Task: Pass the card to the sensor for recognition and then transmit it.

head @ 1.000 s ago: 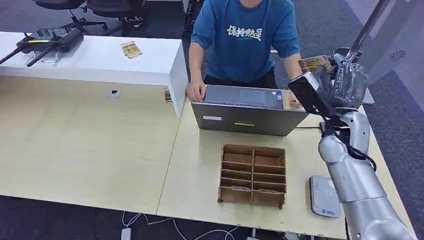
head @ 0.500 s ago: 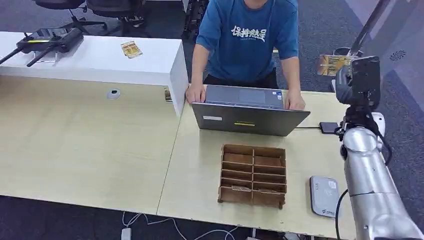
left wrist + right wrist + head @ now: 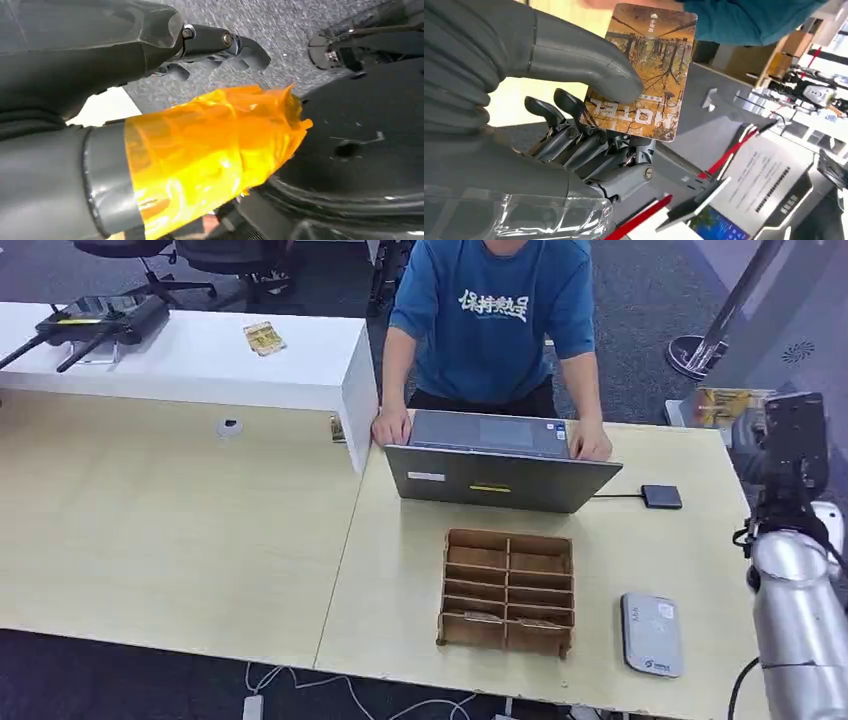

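Right hand (image 3: 574, 125) raised beyond the surface's (image 3: 200, 530) right edge, near its far right corner, silver forearm upright below it. Pinching the card (image 3: 644, 70) between thick grey thumb and curled dark fingers (image 3: 589, 150). Card (image 3: 722, 405) thin, rectangular, glossy, round-cornered, printed with an autumn forest in orange and brown, held in the air off the surface. Left hand (image 3: 150, 100) hanging over grey carpet, thumb wrapped in crinkled orange tape, dark fingers extended, grasping nothing. Flat grey sensor (image 3: 651, 633) with rounded corners near the front right corner. Brown cardboard organizer (image 3: 507, 592) with slotted compartments at the front edge. Grey laptop (image 3: 500, 465) at the far edge, person (image 3: 490, 315) in blue behind it.
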You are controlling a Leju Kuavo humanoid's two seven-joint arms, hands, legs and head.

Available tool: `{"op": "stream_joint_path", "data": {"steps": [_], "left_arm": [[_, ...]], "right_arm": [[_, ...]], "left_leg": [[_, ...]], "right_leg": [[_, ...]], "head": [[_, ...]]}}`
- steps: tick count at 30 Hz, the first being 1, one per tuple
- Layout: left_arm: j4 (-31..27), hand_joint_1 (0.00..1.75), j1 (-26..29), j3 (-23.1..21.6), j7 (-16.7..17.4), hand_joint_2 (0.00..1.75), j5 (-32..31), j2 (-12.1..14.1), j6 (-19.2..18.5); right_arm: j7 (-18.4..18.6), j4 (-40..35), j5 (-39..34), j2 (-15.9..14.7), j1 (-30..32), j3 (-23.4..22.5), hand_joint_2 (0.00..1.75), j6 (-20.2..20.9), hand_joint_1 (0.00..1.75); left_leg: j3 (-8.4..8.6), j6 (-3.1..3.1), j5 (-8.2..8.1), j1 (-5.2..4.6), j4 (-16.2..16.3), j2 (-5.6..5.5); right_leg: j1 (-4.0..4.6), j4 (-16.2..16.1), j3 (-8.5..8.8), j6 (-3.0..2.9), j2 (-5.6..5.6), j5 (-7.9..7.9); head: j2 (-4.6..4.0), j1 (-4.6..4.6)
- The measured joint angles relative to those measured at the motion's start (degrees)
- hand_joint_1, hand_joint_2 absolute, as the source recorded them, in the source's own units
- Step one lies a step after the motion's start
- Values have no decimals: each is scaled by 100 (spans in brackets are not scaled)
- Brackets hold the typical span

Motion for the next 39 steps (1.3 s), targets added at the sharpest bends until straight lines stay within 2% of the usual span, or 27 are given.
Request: {"op": "stream_joint_path", "data": {"steps": [5,15,26,39], "left_arm": [[0,0,22,48,-17,0,41,-63,24],[0,0,40,149,-24,0,151,-153,72],[0,0,54,181,-20,0,280,-214,111],[0,0,62,181,-15,0,380,-284,173]], "right_arm": [[-162,-430,-168,-229,637,-281,175,46,175],[-269,-1097,-218,-384,1636,-599,175,223,175],[-461,-1353,90,-347,2493,-712,175,334,175],[-492,-1492,418,-168,3010,-714,175,321,175]], "left_leg": [[-2,3,-4,-1,0,9],[-2,3,-4,0,-1,8],[-5,4,-5,0,-2,8],[-3,4,-5,-1,-2,10]], "right_leg": [[-1,0,-3,1,8,-1],[0,0,-3,3,7,-3],[0,0,-3,4,6,-4],[0,0,-3,4,7,-4]], "head": [[0,0],[0,-2],[0,0],[0,-2]]}}
